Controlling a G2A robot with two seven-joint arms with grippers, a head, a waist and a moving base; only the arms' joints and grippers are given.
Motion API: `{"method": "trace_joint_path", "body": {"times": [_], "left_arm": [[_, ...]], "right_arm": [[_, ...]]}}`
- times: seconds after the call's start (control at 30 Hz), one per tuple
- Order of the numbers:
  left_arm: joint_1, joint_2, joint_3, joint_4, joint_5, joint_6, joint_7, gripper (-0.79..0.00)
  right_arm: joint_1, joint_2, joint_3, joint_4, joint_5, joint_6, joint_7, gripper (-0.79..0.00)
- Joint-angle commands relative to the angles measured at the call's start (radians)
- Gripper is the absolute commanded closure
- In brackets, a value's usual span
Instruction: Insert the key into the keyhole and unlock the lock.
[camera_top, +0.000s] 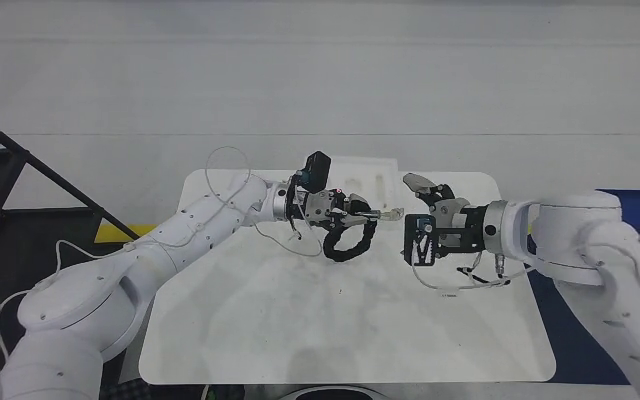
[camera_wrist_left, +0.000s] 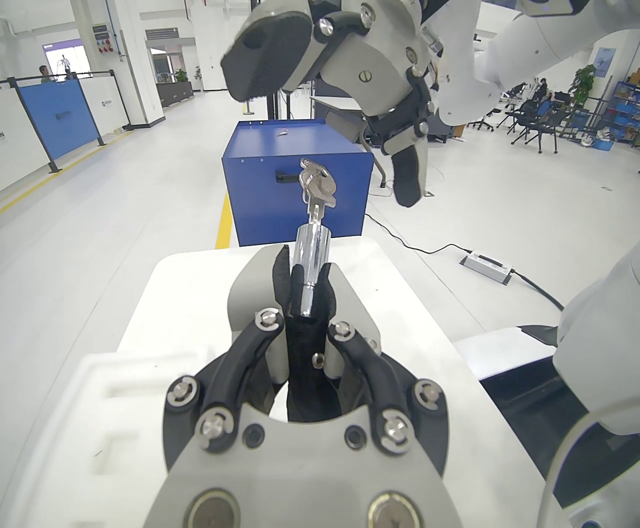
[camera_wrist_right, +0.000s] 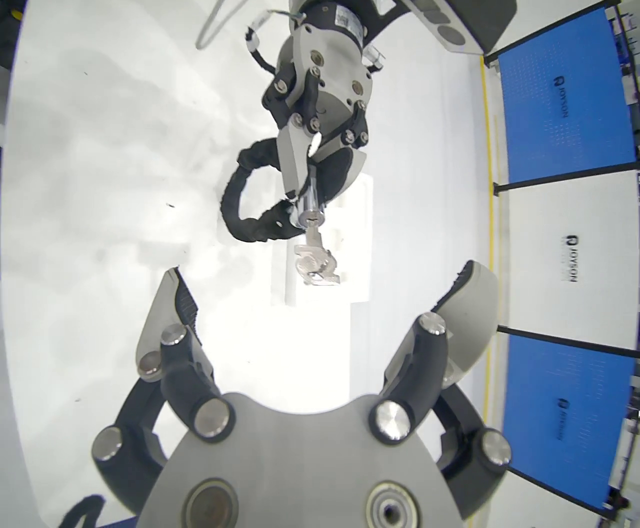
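Your left end effector (camera_wrist_left: 305, 285) is clamped on the chrome barrel of the lock (camera_wrist_left: 311, 250), over the worktop (camera_top: 300, 320) toward its far edge. The key (camera_wrist_left: 320, 187) sits in the keyhole. Your right end effector (camera_wrist_right: 325, 277) faces it, fingers wide apart, with open air between.

Left pincer (camera_top: 360, 213) grips the lock (camera_wrist_left: 311, 250) above mid-desk (camera_top: 300, 330). The key (camera_wrist_right: 316, 260) sits in the keyhole (camera_wrist_right: 312, 216), projecting toward the right pincer (camera_top: 415, 218), which stands near it, apart, jaws spread.
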Motion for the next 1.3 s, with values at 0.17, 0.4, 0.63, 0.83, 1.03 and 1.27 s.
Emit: {"method": "trace_joint_path", "body": {"times": [0.17,0.4,0.63,0.83,1.03,1.27], "left_arm": [[0.003,0.004,0.0,-0.022,-0.094,0.0,-0.097,0.0],[0.003,0.006,0.0,-0.039,-0.17,0.0,-0.168,0.0],[0.001,0.01,0.0,-0.052,-0.221,0.0,-0.215,0.0],[0.003,0.017,0.0,-0.06,-0.246,0.0,-0.241,0.0],[0.0,0.023,0.0,-0.073,-0.264,0.0,-0.255,0.0],[-0.004,0.03,0.0,-0.084,-0.267,0.0,-0.26,0.0]], "right_arm": [[-0.045,0.003,-0.016,-0.035,-0.29,-0.032,-0.181,-0.785],[-0.078,0.007,-0.018,-0.064,-0.493,0.005,-0.31,-0.376],[-0.114,0.013,0.002,-0.089,-0.602,0.046,-0.374,-0.277],[-0.138,0.015,0.018,-0.111,-0.65,0.069,-0.397,-0.215],[-0.15,0.014,0.015,-0.123,-0.676,0.069,-0.408,-0.222],[-0.15,0.01,0.008,-0.119,-0.683,0.067,-0.419,-0.191]]}}
